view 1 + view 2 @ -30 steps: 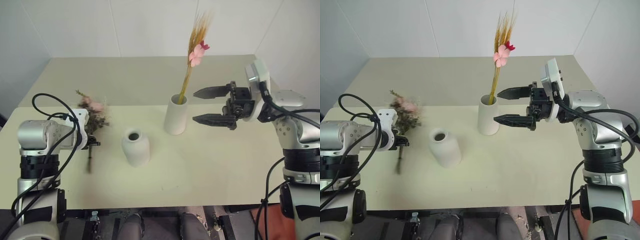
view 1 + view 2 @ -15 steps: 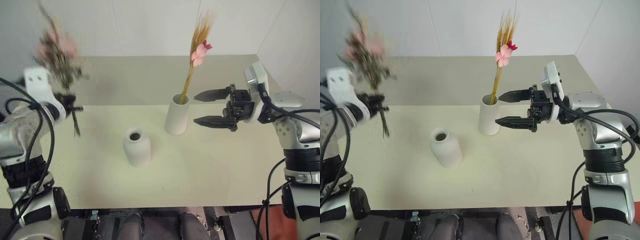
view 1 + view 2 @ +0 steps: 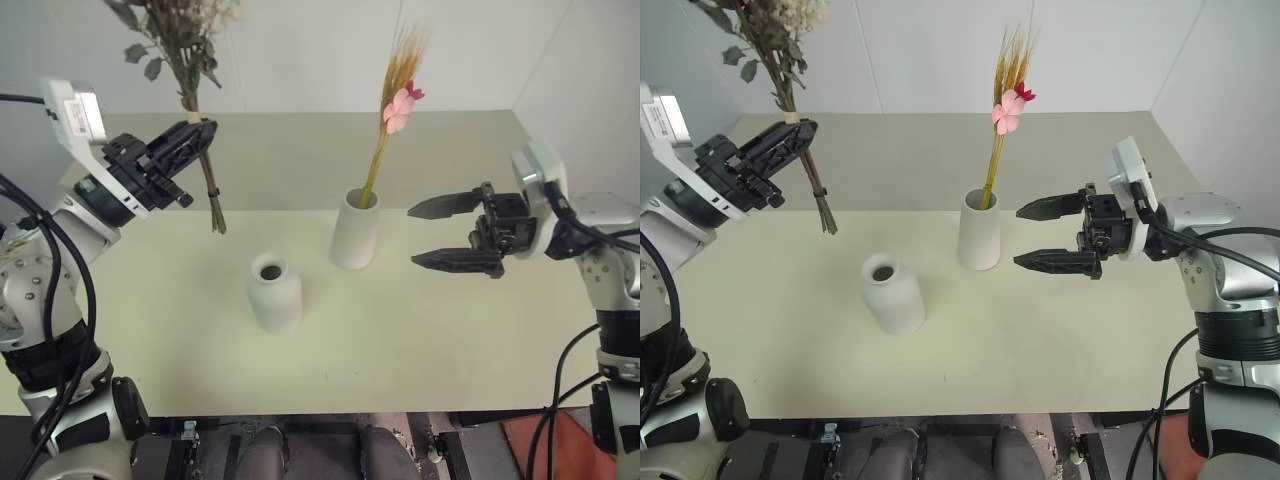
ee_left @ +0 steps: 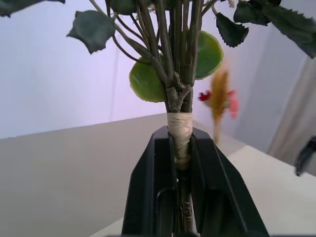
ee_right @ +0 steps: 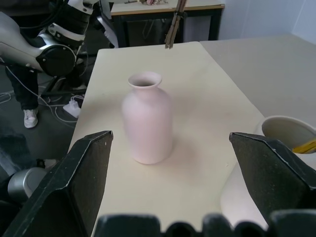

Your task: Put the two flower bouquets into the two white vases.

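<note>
From the head camera, the left gripper [image 3: 190, 140] is raised high above the table [image 3: 450, 340], fingers pinched tight on the brown stems of the bushy bouquet [image 3: 185, 45], wrist tilted so the bunch stands nearly upright with its stem ends dangling up and to the left of the short vase [image 3: 273, 293]. That short vase stands empty on the table, and just to its right, a little farther back, is the tall vase [image 3: 354, 230] with the yellow stalk bunch [image 3: 395, 90] in it, pink flowers up near the top. The right gripper [image 3: 452, 233] sits level to the right of the tall vase, pointing toward it, its two fingers spread wide and clear of it, nothing between them. On to the left wrist camera: the two black fingers [image 4: 153, 192] are clamped on the bouquet's stems right at a pale tape wrap [image 4: 179, 133], green leaves fanning out above; a blurred yellow and pink shape beyond is probably the stalk bunch. Now the right wrist camera: the fingers [image 5: 79, 182] stand far apart and empty, the short vase framed between them but well beyond, and the tall vase's rim [image 5: 290, 131] just beside one finger.
</note>
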